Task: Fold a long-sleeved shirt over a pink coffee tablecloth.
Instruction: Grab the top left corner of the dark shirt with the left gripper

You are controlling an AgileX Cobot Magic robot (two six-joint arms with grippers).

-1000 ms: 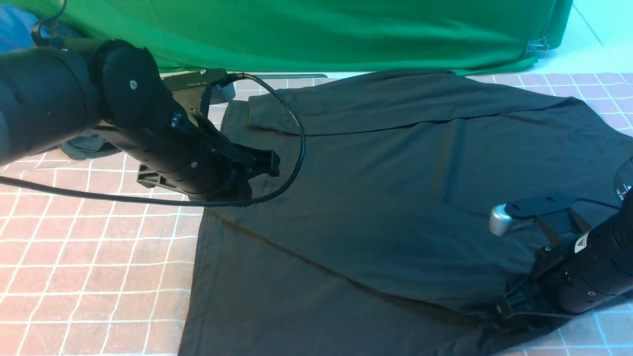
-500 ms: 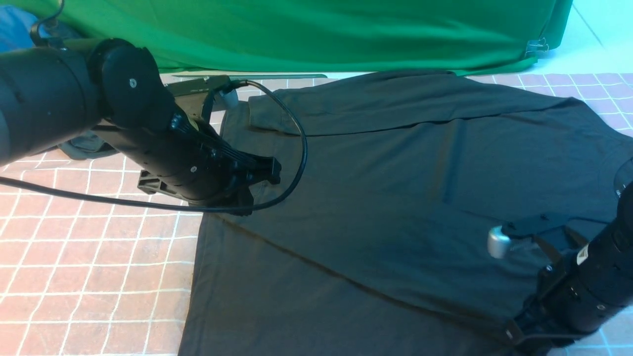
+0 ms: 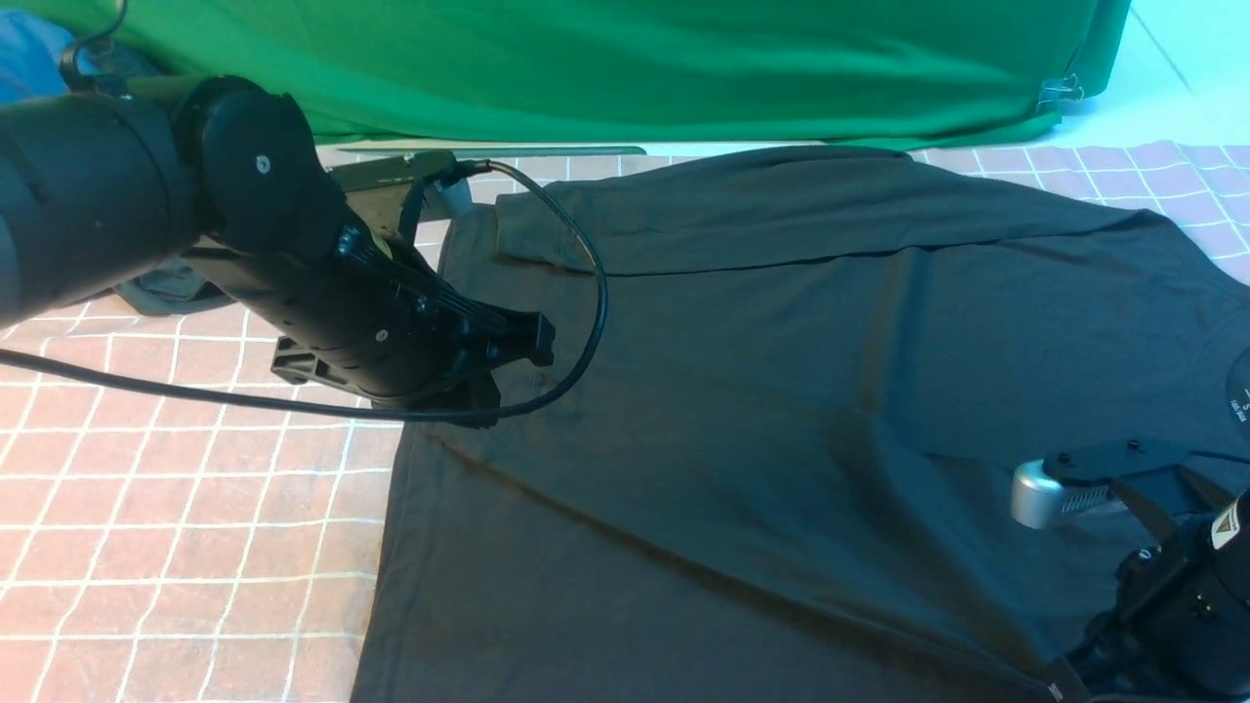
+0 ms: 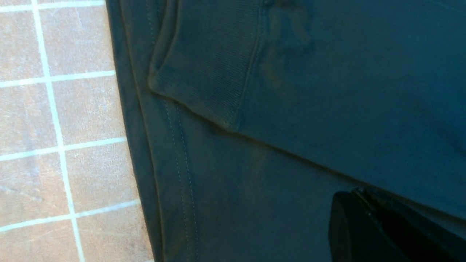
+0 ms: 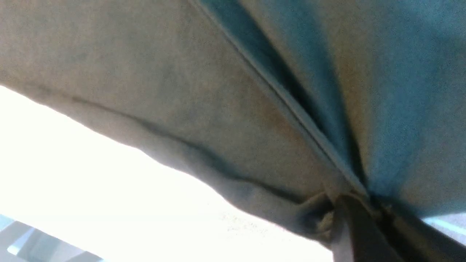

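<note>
Watching my right fingers (image 5: 349,229) clamp shut on the near right edge of the long-sleeved shirt (image 3: 781,391), spread across the pink coffee tablecloth (image 3: 195,488), and tug it toward me, I judge the fold begun, left fingers (image 3: 518,337) staying closed.

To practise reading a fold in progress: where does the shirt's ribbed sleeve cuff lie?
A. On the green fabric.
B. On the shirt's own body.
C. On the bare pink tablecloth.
B: the ribbed cuff rests on the long-sleeved shirt, on its body just inside the stitched hem, off the pink coffee tablecloth.
</note>
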